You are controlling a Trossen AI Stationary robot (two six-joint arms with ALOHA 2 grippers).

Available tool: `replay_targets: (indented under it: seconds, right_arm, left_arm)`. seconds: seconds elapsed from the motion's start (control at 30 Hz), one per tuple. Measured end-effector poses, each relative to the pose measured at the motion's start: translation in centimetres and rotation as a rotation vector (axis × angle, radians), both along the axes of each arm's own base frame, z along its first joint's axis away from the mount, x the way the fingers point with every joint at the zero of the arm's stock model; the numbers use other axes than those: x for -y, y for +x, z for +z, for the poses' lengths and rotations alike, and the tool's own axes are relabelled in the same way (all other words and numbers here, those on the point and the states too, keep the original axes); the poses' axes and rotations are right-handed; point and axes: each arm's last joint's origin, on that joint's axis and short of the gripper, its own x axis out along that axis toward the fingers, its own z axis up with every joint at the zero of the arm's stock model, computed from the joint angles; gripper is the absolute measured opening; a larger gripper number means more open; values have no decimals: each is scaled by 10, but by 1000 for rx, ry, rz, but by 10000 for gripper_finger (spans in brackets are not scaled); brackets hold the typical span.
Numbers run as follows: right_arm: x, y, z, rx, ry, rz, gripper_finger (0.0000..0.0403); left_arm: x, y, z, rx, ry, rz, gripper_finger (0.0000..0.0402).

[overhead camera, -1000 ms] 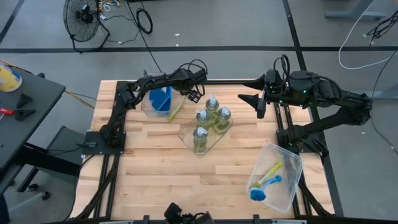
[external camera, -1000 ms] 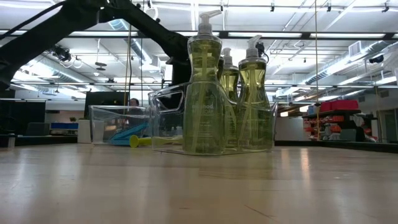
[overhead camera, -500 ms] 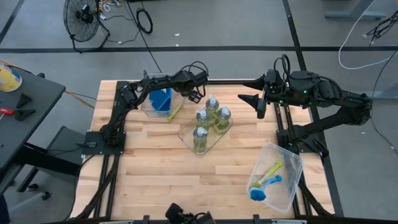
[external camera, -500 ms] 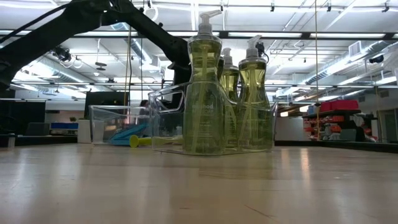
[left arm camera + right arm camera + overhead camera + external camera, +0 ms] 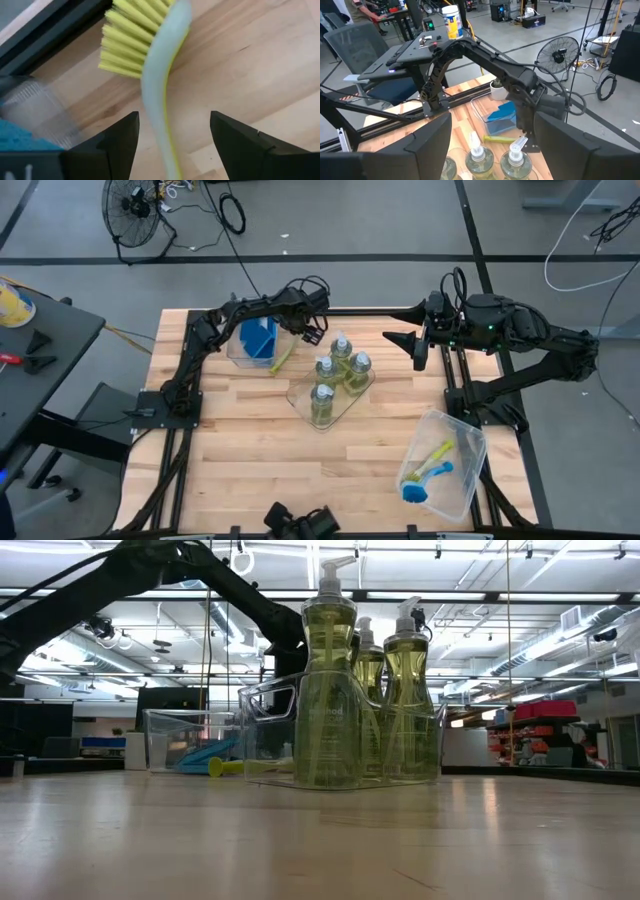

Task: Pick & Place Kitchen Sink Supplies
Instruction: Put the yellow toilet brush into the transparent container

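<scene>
so the left gripper (image 5: 308, 332) is hovering over a yellow-green dish brush (image 5: 150, 65) that lies beside the clear bin (image 5: 236, 350) holding the blue sponges (image 5: 259, 339), fingers (image 5: 112, 145) spread apart either side of the handle, not touching it. Four bottles (image 5: 322, 403) sit in the clear tray (image 5: 300, 392) mid tabletop (image 5: 250, 450). Right gripper (image 5: 412, 338) waits at the far right edge, fingers released, and two more brushes (image 5: 428, 470) lie in the near-right bin (image 5: 470, 470)

1. even overhead light fell on the wooden table (image 5: 250, 440); shadows stayed faint.
2. at table height, ceiling strip lights glared, and the near edge of the tabletop was soft.
3. the yellow-green brush (image 5: 152, 75) was blurred.
4. the bottles (image 5: 328, 690) glowed, backlit.
</scene>
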Motion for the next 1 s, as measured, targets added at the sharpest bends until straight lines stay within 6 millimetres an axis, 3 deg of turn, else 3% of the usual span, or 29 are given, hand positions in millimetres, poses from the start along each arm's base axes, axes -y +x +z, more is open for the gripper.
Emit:
replay_targets:
  seconds: [0.27, 1.0]
  right_arm:
    - [0, 0, 0, 0, 0, 0, 285]
    - [0, 0, 0, 0, 0, 0, 285]
  left_arm:
    - [-10, -10, -2, 9, -84, -8, 248]
    - [1, -4, -4, -39, -52, -51, 248]
